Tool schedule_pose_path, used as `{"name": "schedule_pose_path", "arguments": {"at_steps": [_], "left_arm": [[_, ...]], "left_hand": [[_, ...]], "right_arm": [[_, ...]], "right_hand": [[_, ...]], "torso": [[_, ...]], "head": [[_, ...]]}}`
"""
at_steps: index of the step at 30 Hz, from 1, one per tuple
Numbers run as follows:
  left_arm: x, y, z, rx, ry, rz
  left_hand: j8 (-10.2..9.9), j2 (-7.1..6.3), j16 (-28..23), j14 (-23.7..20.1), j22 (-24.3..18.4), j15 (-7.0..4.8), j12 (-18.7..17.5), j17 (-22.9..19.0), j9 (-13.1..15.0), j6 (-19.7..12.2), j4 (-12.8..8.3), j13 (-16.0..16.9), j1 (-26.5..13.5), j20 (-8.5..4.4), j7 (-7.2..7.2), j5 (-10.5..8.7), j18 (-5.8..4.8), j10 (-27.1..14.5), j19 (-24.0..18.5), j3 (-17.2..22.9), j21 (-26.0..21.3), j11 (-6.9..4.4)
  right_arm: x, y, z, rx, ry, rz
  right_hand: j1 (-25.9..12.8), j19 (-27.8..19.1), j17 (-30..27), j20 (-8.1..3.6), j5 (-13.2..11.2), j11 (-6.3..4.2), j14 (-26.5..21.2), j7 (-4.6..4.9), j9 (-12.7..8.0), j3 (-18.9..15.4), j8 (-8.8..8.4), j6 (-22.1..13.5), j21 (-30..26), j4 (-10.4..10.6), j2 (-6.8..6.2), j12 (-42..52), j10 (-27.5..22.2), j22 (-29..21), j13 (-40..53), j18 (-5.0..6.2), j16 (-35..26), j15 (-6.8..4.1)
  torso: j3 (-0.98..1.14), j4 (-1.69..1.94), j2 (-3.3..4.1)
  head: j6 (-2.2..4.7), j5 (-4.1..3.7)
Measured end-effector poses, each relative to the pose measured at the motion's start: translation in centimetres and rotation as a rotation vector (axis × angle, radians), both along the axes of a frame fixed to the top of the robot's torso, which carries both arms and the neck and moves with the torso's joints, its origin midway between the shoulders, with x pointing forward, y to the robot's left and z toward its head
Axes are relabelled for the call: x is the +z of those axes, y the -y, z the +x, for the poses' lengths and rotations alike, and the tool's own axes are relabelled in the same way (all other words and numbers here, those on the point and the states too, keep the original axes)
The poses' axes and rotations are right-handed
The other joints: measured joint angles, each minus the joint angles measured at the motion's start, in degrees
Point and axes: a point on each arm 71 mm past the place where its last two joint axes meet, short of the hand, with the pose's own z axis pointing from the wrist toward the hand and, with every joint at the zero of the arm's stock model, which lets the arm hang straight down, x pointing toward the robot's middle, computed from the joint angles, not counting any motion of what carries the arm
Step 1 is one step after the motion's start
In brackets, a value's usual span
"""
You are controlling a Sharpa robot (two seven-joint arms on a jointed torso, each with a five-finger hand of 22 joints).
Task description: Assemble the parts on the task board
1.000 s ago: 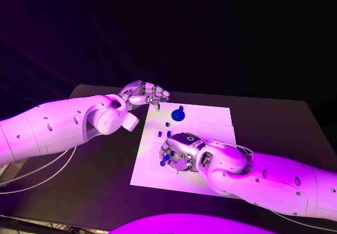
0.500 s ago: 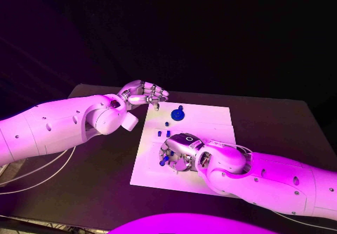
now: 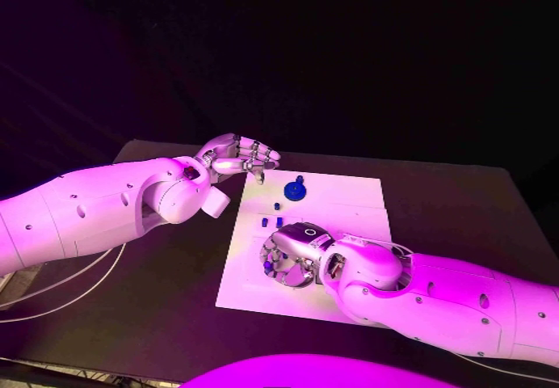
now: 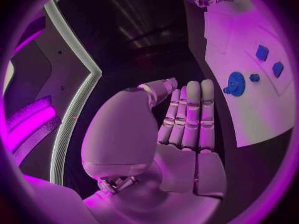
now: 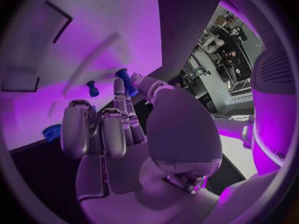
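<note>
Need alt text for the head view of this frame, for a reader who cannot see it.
The robot's right hand is held above the white task board, fingers curled around small blue parts. The left hand hovers at the board's far left corner, holding nothing visible. A round blue part and three small blue pieces sit farther up the board.

- Task board (image 3: 350,202): near right corner covered by the right arm; the stretch under the right hand (image 3: 297,255) is hidden in the head view.
- Blue parts (image 3: 271,263) beside the right hand's fingers: mostly covered, shape and number cannot be told.
- Blue peg (image 5: 126,81) at the right hand's fingertips, right wrist view: lower end hidden behind a finger; whether it is pinched or only touched cannot be told.
- Small blue pieces (image 3: 273,221) just beyond the right hand: too small to tell their form.
- Left hand (image 3: 239,157): palm side turned away in the head view.
- Blue disc (image 5: 52,132): in plain sight in the head view.
</note>
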Motion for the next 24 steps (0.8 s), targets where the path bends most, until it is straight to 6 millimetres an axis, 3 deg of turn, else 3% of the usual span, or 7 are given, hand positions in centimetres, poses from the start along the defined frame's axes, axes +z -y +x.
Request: {"name": "schedule_pose_path", "arguments": {"at_steps": [12, 16, 20, 24], "left_arm": [[0.0, 0.0, 0.0, -0.001, -0.003, 0.001], [0.0, 0.0, 0.0, -0.001, -0.004, 0.001], [0.0, -0.1, 0.0, -0.001, -0.004, 0.002], [0.0, -0.1, 0.0, 0.0, -0.005, 0.002]], "left_hand": [[0.0, 0.0, 0.0, 0.0, 0.0, 0.0, 0.0, 0.0, 0.0, 0.0, 0.0, 0.0, 0.0, 0.0, 0.0, 0.0, 0.0, 0.0, 0.0, 0.0, 0.0, 0.0], [0.0, 0.0, 0.0, 0.0, 0.0, 0.0, 0.0, 0.0, 0.0, 0.0, 0.0, 0.0, 0.0, 0.0, 0.0, 0.0, 0.0, 0.0, 0.0, 0.0, 0.0, 0.0], [0.0, 0.0, 0.0, 0.0, 0.0, 0.0, 0.0, 0.0, 0.0, 0.0, 0.0, 0.0, 0.0, 0.0, 0.0, 0.0, 0.0, -0.1, 0.0, 0.0, -0.1, -0.1], [0.0, 0.0, 0.0, 0.0, -0.1, 0.0, 0.0, -0.1, 0.0, 0.0, 0.0, 0.0, 0.0, 0.0, 0.0, 0.0, 0.0, -0.2, 0.0, 0.0, -0.2, -0.21]], "right_arm": [[-0.5, 0.2, 0.0, -0.02, -0.004, -0.006], [-0.4, 0.6, 0.1, -0.035, 0.0, 0.003], [-0.2, 1.1, 0.0, -0.049, 0.008, 0.023], [0.1, 1.8, -0.1, -0.065, 0.02, 0.051]], "right_hand": [[-0.1, 0.0, -0.2, 0.0, 0.0, 0.0, 0.0, 0.1, -0.3, -0.5, -0.67, -0.9, -1.1, -0.1, -0.24, -0.5, -1.2, 0.0, 0.0, 0.0, 0.0, 0.0], [0.0, 0.0, -0.5, 0.0, 0.0, 0.07, 0.0, 0.15, -0.3, -0.9, -1.0, -1.4, -2.1, -0.2, -0.87, -0.5, -2.4, 0.0, 0.0, 0.0, 0.0, 0.0], [-0.1, 0.0, -0.9, 0.0, 0.0, 0.33, 0.0, 0.06, -0.7, -2.4, -1.78, -2.6, -2.8, -0.2, -0.99, -0.7, -4.2, 0.0, 0.2, 0.0, -0.2, 0.0], [-0.4, 0.2, -1.5, 0.21, 1.3, 0.33, 0.0, -0.27, -1.1, -6.9, -3.11, -4.9, -4.1, 0.2, -1.27, 0.9, -6.8, 0.0, 1.0, 0.0, -0.4, 0.0]], "torso": [[0.05, -0.02, 0.0], [0.07, -0.03, 0.0], [0.06, -0.02, 0.0], [0.08, -0.03, -0.01]], "head": [[-0.09, 0.08], [-0.06, 0.1], [0.05, 0.08], [0.14, 0.05]]}}
